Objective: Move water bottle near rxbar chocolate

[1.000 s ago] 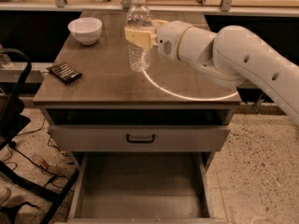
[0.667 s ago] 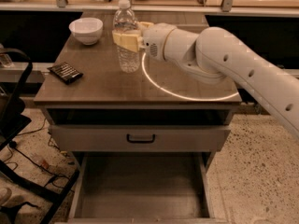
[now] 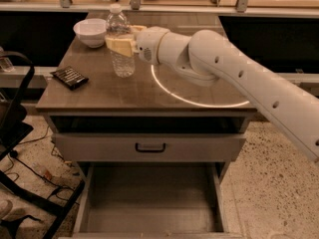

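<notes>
One gripper (image 3: 121, 43) clasping water bottle (image 3: 123, 64), rxbar chocolate (image 3: 70, 76) unreadable

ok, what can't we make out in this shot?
All in the camera view:
- bottle middle: covered by the hand, which is clamped on it over the table's left half.
- bottle base: touching the table or just above it, cannot tell.
- bar print: too small to read.
- arm: cut off by the right edge.
- open drawer front: cut off by the bottom edge.
</notes>
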You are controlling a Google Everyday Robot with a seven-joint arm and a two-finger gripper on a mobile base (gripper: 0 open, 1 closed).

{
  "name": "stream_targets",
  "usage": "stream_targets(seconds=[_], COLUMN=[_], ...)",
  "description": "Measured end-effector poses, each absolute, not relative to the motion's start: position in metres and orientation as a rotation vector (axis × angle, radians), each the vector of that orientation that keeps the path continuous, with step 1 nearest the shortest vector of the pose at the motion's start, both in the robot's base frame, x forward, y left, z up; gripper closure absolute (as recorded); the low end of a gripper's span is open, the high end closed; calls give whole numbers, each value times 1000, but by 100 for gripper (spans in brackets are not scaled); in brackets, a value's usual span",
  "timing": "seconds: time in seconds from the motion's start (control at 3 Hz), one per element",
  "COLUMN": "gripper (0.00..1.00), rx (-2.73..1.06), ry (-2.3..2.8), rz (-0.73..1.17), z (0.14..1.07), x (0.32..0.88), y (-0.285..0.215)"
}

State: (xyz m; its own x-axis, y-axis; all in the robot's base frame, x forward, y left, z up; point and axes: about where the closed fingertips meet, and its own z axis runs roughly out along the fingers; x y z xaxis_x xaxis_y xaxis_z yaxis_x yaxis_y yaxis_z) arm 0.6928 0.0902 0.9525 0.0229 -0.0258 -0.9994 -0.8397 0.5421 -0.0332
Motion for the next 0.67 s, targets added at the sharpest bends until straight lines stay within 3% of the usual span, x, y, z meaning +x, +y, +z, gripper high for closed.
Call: stream_targets(seconds=[0.67], gripper=[100], rx=[-883], ry=[1376], rz=[825], z=[946], x=[698], y=[147])
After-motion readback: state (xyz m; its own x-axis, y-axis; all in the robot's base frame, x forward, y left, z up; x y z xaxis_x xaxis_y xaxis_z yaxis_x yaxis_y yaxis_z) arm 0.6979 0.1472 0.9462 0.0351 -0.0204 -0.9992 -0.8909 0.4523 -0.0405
